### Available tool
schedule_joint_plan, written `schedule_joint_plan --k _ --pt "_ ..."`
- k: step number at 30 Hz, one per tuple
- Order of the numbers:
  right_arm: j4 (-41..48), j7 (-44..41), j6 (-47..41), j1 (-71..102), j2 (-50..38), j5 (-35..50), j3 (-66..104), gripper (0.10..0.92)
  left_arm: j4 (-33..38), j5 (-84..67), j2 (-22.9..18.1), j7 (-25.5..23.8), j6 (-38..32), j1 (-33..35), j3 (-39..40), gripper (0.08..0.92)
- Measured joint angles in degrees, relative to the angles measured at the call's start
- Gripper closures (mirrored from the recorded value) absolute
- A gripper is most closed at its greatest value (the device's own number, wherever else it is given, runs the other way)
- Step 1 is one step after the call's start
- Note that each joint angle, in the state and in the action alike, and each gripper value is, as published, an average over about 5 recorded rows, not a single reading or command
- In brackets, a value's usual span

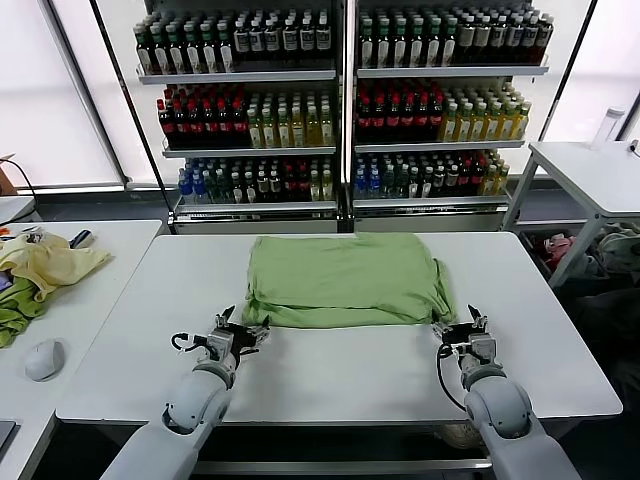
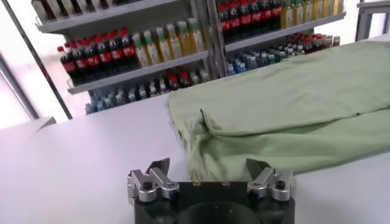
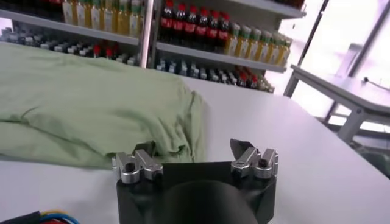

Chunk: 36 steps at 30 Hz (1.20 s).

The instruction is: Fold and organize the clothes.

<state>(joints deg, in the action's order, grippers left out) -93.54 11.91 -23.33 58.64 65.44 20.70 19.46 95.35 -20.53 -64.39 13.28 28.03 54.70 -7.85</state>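
Note:
The light green shirt (image 1: 345, 278) lies folded into a rough rectangle on the white table (image 1: 330, 370), its collar, buttons and print hidden. My left gripper (image 1: 239, 328) is open and empty, just off the shirt's near left corner. My right gripper (image 1: 464, 331) is open and empty, just off the near right corner. In the left wrist view the shirt (image 2: 292, 103) lies just beyond my open left gripper (image 2: 208, 167). In the right wrist view the shirt's folded edge (image 3: 91, 103) lies in front of my open right gripper (image 3: 196, 152).
A pale yellow garment (image 1: 50, 262) and a darker green cloth (image 1: 15, 312) lie on the side table at left, with a grey mouse (image 1: 44, 358). Shelves of bottles (image 1: 340, 100) stand behind the table. Another white table (image 1: 590, 170) stands at right.

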Motion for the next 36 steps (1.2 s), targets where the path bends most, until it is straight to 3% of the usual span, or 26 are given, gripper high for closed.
schedule_joint_plan --k 11,21,29,36 --pt "1.7 0.4 -1.7 -1.7 0.2 4.9 -0.6 0.602 -1.3 -3.9 0.6 -0.4 0.9 -0.8 0.0 0.614" --pt "1.2 0.3 -2.2 -1.1 0.0 6.3 -0.4 0.832 -1.2 -6.8 1.5 -1.4 1.2 -0.8 -0.1 0.882" --pt "-2.3 0.2 -2.6 2.4 -0.6 6.0 1.0 0.851 1.2 -7.9 2.8 -1.9 1.3 1.3 -1.2 0.895" --pt "-8.8 0.2 -2.5 9.1 -0.3 4.2 3.3 0.851 7.2 -6.9 4.3 -1.7 1.4 7.1 -3.3 0.895"
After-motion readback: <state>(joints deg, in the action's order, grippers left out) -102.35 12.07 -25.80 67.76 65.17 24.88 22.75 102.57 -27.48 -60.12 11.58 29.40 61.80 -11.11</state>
